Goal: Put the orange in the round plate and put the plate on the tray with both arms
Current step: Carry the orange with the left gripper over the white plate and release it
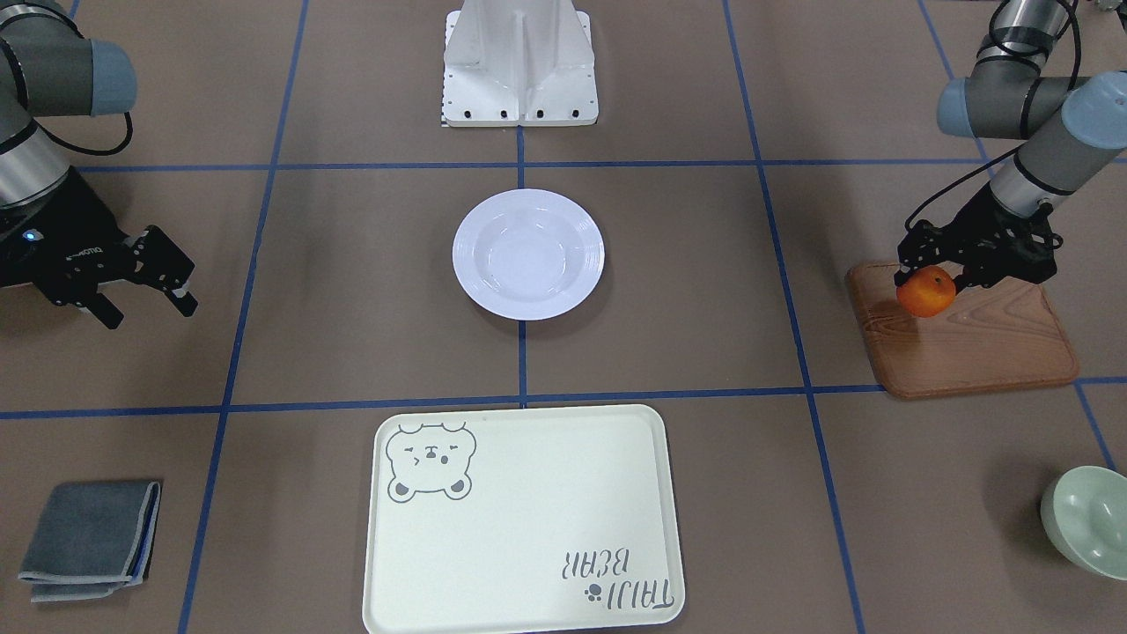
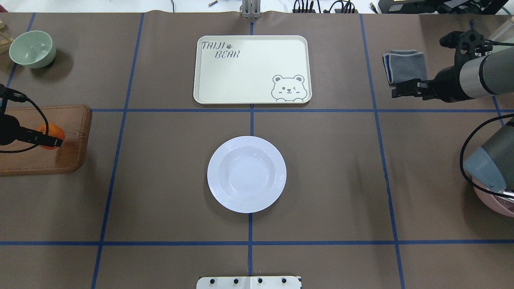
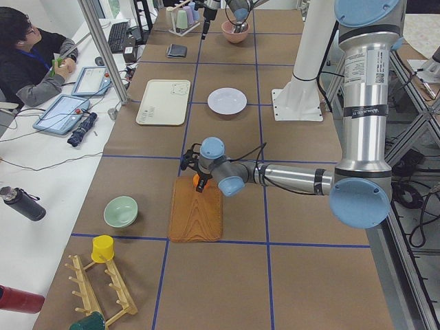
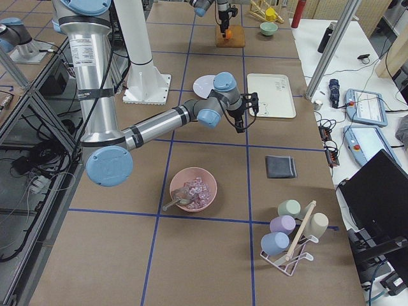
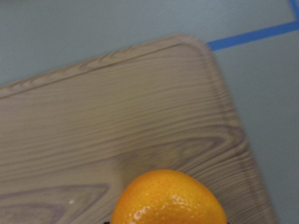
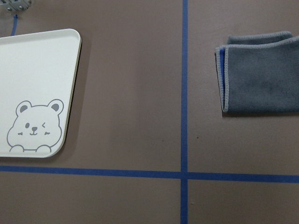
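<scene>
Gripping the orange (image 1: 926, 293) between its fingers, the left gripper (image 1: 931, 275) hangs over the wooden board (image 1: 968, 339) at the table's left end. The empty round plate (image 1: 471, 255) lies to its right, mid-table, with the tray (image 1: 528, 528) beyond on the far side. The right gripper (image 1: 148, 308) is spread wide, holding nothing.

Brown tabletop (image 2: 168, 180) (blue tape grid (image 2: 160, 110))
</scene>
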Available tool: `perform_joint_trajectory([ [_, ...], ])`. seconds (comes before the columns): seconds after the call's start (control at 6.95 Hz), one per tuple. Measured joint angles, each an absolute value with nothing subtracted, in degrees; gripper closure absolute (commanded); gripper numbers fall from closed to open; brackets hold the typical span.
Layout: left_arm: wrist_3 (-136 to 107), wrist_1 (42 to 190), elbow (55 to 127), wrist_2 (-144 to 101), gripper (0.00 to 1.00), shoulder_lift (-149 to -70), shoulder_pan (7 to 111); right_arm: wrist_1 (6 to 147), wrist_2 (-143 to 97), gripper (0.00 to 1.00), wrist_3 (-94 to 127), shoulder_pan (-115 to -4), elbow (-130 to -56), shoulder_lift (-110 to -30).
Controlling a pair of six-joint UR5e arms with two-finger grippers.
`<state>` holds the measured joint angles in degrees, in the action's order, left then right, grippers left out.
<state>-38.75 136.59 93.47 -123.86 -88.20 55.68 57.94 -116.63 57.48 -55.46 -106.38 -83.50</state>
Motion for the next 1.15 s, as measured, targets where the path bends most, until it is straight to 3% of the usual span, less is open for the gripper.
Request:
perform_joint_trajectory([
  [0.58,-55.92,129.92,97.15,-120.69,1.00,-100.53,51.90,57.76,-116.59,0.00,57.86,-54.97,-106.27,-83.18],
  [1.15,-68.52,105.16,99.92,-108.25,1.00,-119.83,37.31,57.58,-115.04,0.00,58.06,-53.71,-106.19,-83.08],
])
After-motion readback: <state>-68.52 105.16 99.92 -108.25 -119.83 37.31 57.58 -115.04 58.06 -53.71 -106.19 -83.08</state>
